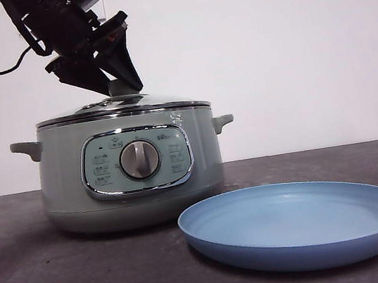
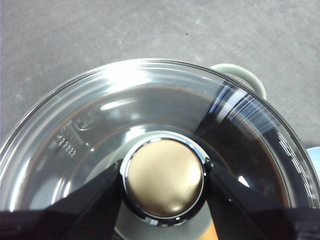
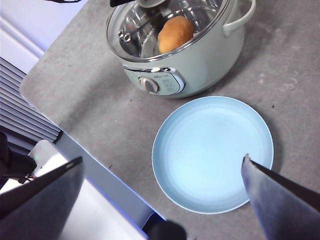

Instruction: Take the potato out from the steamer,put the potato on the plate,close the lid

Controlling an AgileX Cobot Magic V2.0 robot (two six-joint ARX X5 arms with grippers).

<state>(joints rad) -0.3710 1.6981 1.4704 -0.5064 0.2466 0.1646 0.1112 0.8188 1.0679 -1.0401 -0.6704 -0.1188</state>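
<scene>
- The left hand is gripping the round knob of the lid, 1 jaw pressing at 9 o'clock and the other at 3 o'clock of the knob in its wrist view; the lid is sitting on the steamer.
- The lid is glass with a chrome rim, so it is probably rigid, fairly heavy and breakable; the knob looks like the only safe hold, and a smooth knob could be slipping if tilted.
- The potato is lying inside the steamer, showing through the glass; it is likely firm and lumpy, best grasped across its narrow middle.
- The right hand is hovering spread wide and empty above the plate, which is resting bare on the tabletop just beside the steamer.
</scene>
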